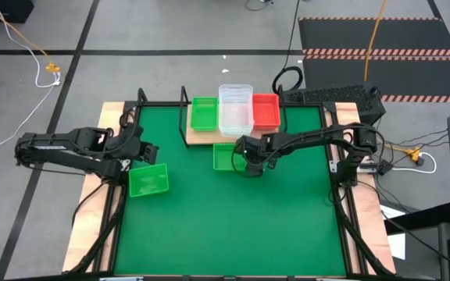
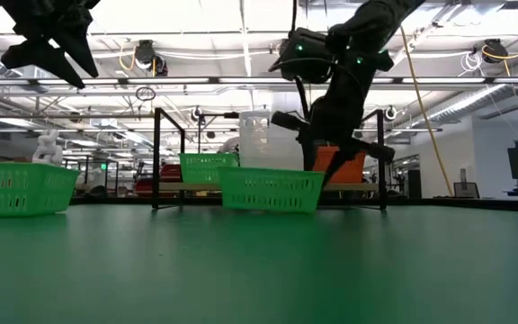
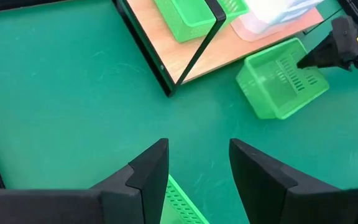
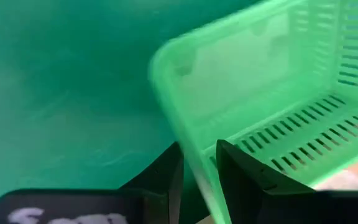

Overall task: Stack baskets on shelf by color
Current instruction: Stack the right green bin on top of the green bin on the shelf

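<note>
Right gripper [image 4: 197, 171] pinches the wall of a green basket [image 1: 226, 156] on the mat [image 1: 233, 226] just in front of the shelf [image 1: 198, 137], its arm reaching in bent and low. Left gripper [image 3: 197, 165] hovers open over another green basket [image 1: 148, 180], well left of the shelf.

Even, bright light is being thrown from ceiling strip lamps [image 2: 241, 36], which are being blown out to white glare in the low view. Only soft shadows are being cast on the green mat [image 1: 233, 226]. The green basket [image 4: 272, 106] is being smeared by blur in the right wrist view.
</note>
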{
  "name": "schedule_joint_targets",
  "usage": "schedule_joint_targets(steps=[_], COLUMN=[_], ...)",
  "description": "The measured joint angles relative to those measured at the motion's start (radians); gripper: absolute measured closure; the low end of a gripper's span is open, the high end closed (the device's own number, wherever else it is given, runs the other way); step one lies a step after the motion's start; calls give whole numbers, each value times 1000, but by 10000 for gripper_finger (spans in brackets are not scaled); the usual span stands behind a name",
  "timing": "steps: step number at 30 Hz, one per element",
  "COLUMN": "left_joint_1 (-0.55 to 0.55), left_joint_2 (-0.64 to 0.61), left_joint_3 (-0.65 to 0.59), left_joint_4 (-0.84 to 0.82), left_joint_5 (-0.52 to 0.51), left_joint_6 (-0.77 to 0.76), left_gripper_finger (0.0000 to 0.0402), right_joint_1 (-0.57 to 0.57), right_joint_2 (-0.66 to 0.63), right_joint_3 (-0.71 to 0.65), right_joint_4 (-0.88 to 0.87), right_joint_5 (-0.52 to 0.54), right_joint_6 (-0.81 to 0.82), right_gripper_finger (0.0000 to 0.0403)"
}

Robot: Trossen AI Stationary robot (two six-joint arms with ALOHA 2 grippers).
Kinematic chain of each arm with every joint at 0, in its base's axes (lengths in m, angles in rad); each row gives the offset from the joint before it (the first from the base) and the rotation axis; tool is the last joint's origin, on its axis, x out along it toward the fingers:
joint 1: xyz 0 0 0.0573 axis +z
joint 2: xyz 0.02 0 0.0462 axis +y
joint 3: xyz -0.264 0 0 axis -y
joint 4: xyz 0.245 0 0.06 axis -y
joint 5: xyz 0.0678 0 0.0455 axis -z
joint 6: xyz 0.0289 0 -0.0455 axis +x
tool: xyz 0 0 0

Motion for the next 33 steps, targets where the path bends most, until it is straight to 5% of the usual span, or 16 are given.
schedule_joint_targets(steps=[9, 12, 20, 26, 33], left_joint_1=[0, 0, 0, 1, 2], left_joint_2=[27, 38, 51, 54, 57], left_joint_3=[0, 0, 0, 0, 0], left_joint_4=[5, 6, 12, 17, 38], left_joint_5=[15, 35, 45, 45, 39], left_joint_6=[-43, -45, -47, -36, -41], left_gripper_finger=[231, 231, 231, 231, 231], right_joint_1=[7, 14, 51, 77, 31], right_joint_2=[0, -30, -98, -57, 209], right_joint_3=[-16, 24, 235, 469, 797], right_joint_4=[76, 5, -7, 48, 24], right_joint_5=[-11, -105, -346, -186, 56], right_joint_6=[55, 159, 461, 724, 769], right_gripper_finger=[348, 392, 399, 400, 401])
